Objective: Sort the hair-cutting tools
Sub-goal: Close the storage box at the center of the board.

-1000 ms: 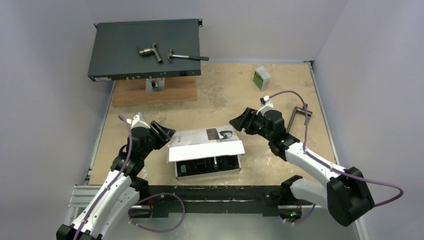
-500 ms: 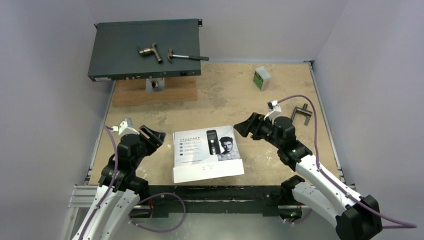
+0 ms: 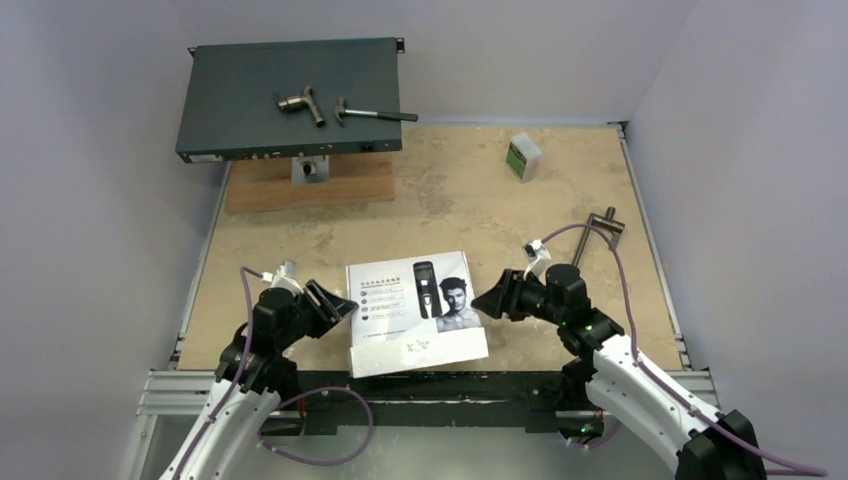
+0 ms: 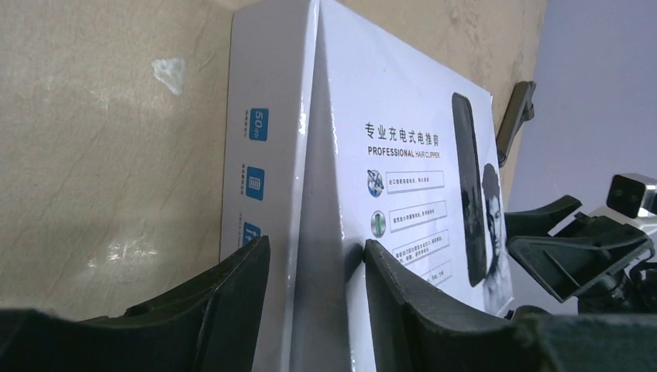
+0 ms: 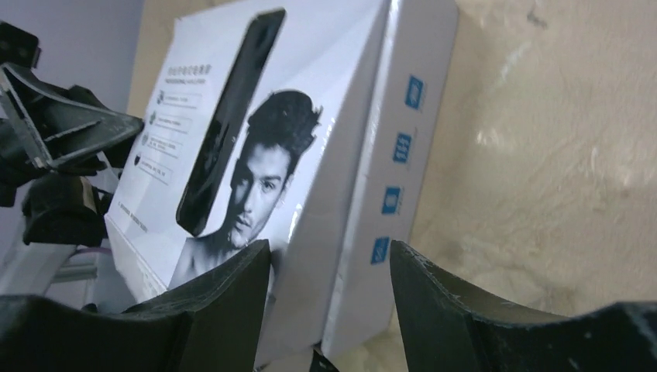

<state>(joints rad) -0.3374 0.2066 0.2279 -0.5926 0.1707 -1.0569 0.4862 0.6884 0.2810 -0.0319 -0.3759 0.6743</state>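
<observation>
Not quite closed now, the clipper box [image 3: 415,312] sits near the table's [image 3: 450,190] near edge, open room beyond. Left claw [image 3: 340,300] and right claw [image 3: 487,300] straddle its side edges, fingers parted, grip unclear. Its printed clipper [image 3: 424,285] runs near-to-far.

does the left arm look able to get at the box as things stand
Likely yes: the left gripper has its jaws either side of the left edge of the box, with nothing else in between. Whether they pinch it is unclear.
</observation>
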